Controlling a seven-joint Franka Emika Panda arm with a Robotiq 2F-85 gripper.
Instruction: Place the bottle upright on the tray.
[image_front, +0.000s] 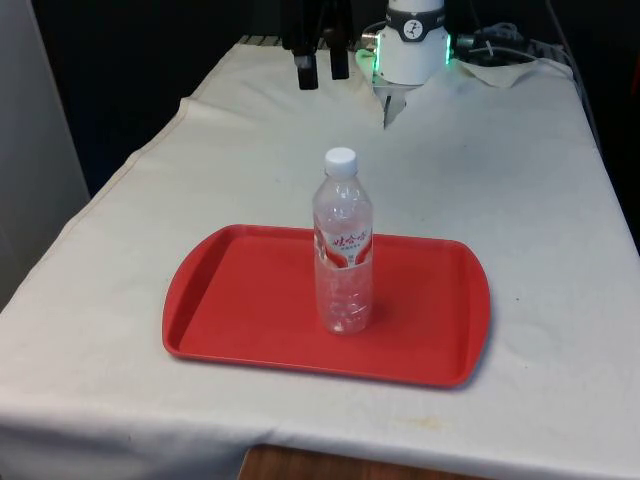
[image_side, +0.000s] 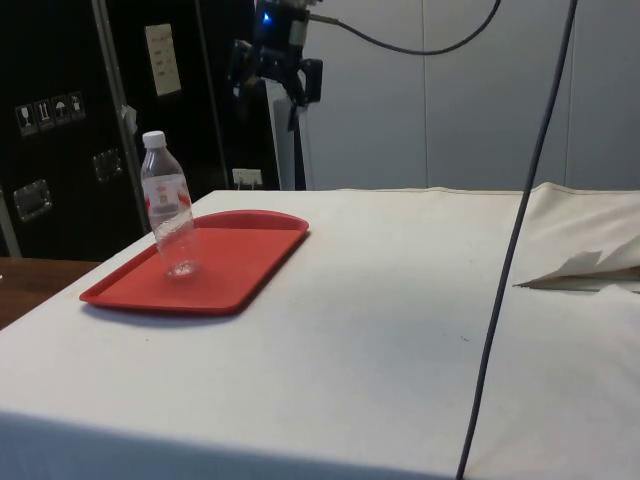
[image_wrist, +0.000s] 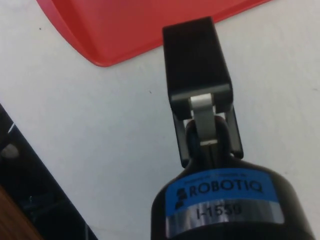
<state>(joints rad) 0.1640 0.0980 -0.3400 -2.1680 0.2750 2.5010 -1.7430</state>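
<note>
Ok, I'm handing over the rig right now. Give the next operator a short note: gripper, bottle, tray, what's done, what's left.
Gripper: open, holding nothing, raised above the table just behind the tray.
Bottle: clear plastic, white cap, standing upright on the red tray, about mid-tray, free of the gripper.
Done: the bottle stands upright on the tray, so the placement looks complete.
Left: probably nothing beyond parking the arm; check that the bottle stands steady.

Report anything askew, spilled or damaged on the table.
Nothing stands out. The bottle stands upright on the red tray, cap on, with no liquid spilled around it. The tray lies flat on the white cloth. The end effector hangs high above the table just behind the tray, well clear of the bottle.
</note>
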